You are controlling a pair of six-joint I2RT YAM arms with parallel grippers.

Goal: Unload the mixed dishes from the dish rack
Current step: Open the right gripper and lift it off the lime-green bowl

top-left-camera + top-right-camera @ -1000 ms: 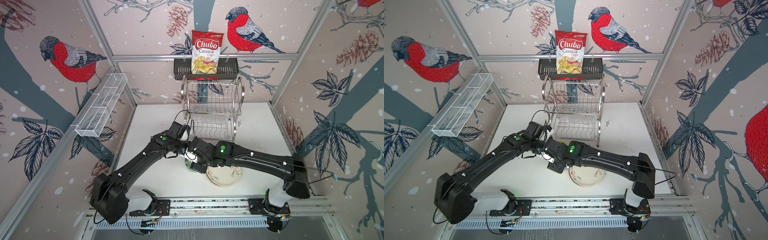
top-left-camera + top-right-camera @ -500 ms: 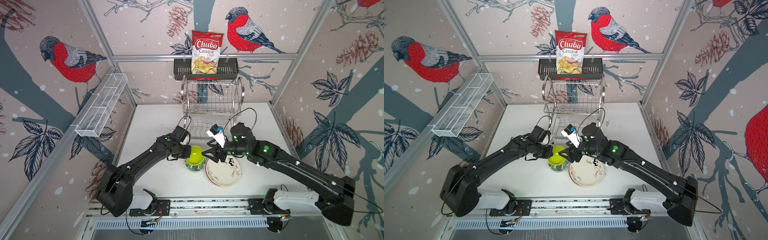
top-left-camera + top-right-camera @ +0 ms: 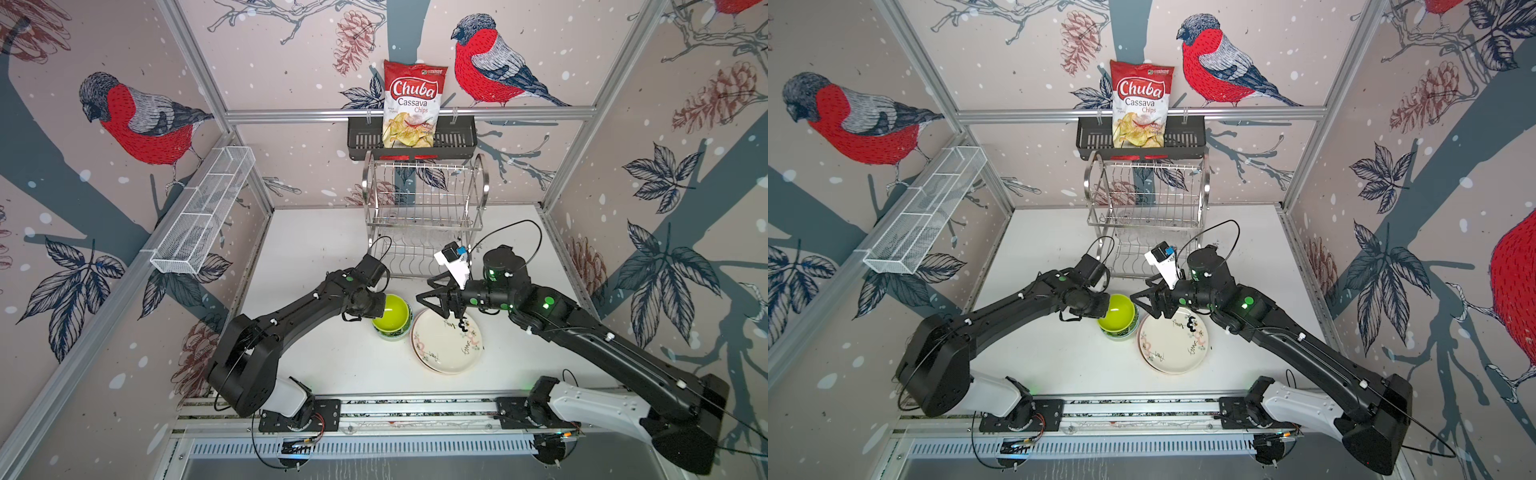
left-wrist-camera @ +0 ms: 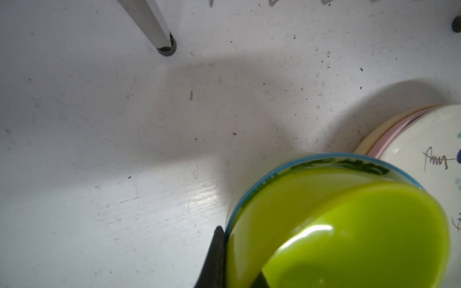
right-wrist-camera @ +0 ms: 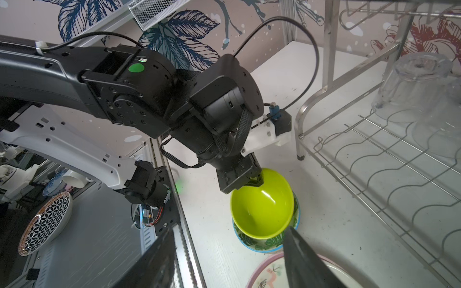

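Lime bowl (image 3: 394, 319) pinched by rim in L hand (image 5: 257, 183), tilted in leaf bowl (image 5: 262, 243); to be levelled, seated, then released. R hand (image 3: 423, 291) spread, empty, at bowl's 2 o'clock.

The worktop (image 3: 353, 365) is overlooked from high up in both top views — dish rack (image 3: 424, 208) at upper centre. The lime bowl (image 4: 361, 237) is shared by both wrist views, nearest in the left.
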